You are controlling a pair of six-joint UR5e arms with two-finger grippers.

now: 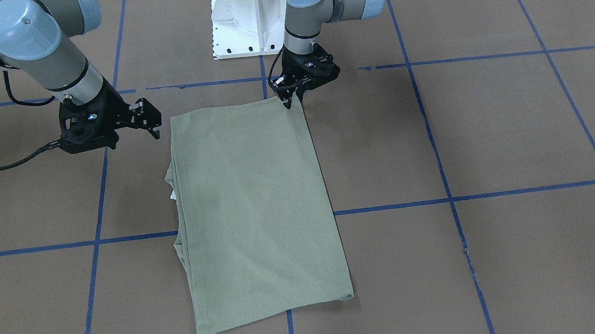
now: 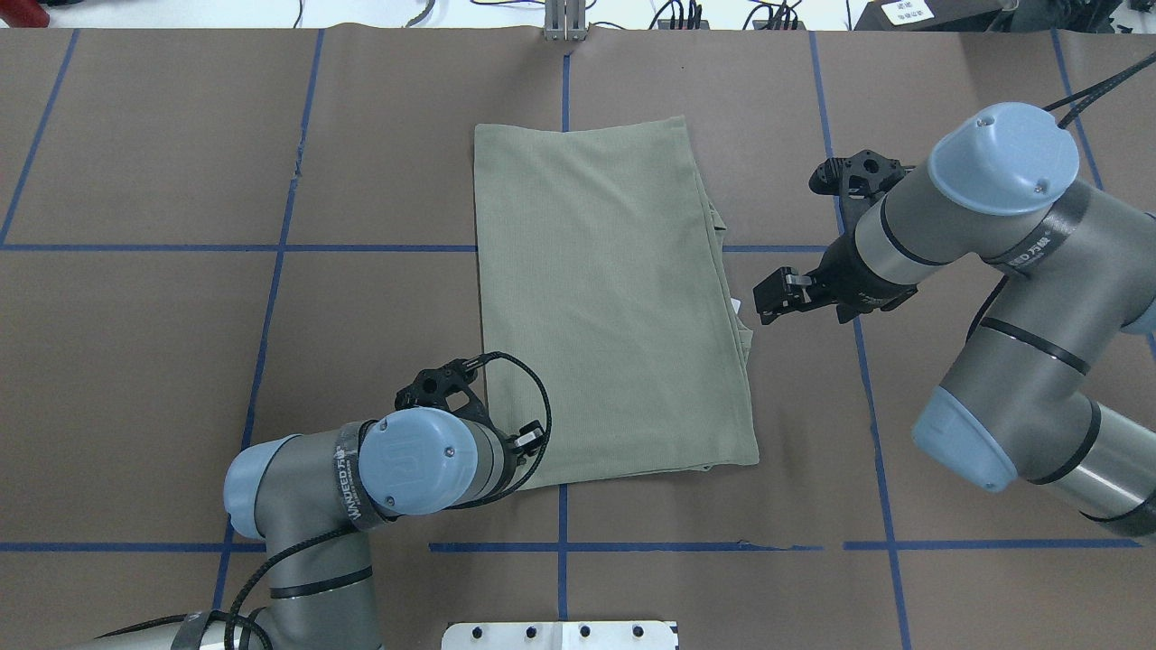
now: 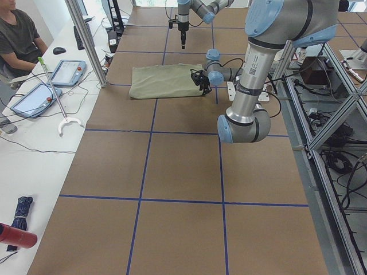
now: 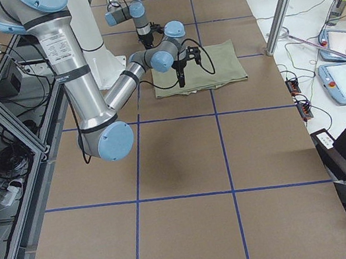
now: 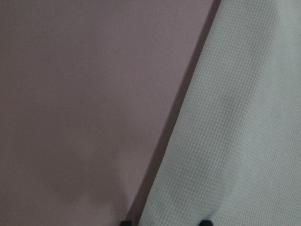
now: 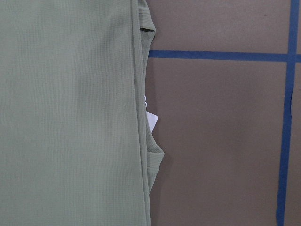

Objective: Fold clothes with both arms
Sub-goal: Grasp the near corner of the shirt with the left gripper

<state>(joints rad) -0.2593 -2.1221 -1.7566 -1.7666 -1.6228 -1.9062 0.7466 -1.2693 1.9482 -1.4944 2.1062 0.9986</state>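
Note:
The sage-green shirt [image 1: 257, 203] lies folded into a flat rectangle on the brown table; it also shows in the overhead view [image 2: 605, 307]. Its white hang tag [image 6: 150, 120] pokes out of the layered edge on my right side. My left gripper [image 1: 288, 105] points down at the near-left corner of the shirt with its fingers closing on the fabric edge [image 5: 235, 141]. In the overhead view its tips are hidden under the wrist. My right gripper [image 2: 766, 302] is open and empty, just beside the shirt's right edge, near the tag, a little above the table.
The white pedestal base [image 1: 247, 20] stands at my edge of the table. Blue tape lines [image 2: 271, 271] grid the brown surface. A side table with tablets [image 3: 69, 71] and a seated operator [image 3: 20, 34] lies beyond the far edge.

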